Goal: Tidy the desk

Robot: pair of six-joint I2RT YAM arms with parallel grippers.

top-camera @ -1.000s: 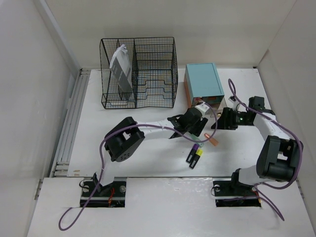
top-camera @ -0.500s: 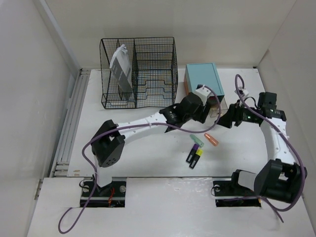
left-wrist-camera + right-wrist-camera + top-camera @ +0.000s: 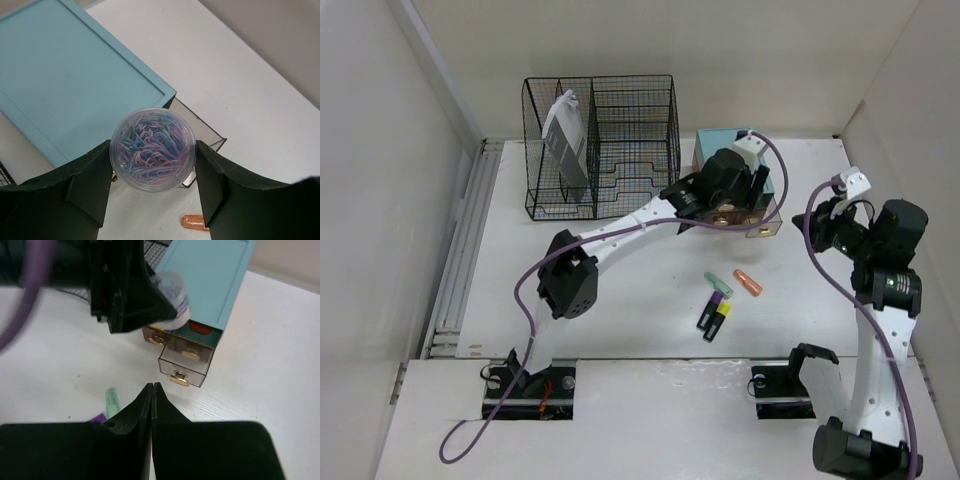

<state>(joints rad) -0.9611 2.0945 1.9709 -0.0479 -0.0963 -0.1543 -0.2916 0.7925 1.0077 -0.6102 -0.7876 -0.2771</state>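
- Left gripper (image 3: 151, 156): clamped on clip tub (image 3: 151, 146), over front edge of drawer box (image 3: 75, 75), above open drawer (image 3: 186, 362).
- Right gripper (image 3: 151, 388): fingers together, above desk (image 3: 640, 325) near right edge.
- Desk: beneath both grippers.
- Markers (image 3: 717, 310): mid-desk.

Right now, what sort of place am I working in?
Likely a staged office desk in a white-walled test cell: a mesh rack, a teal drawer box and a tub of paper clips.
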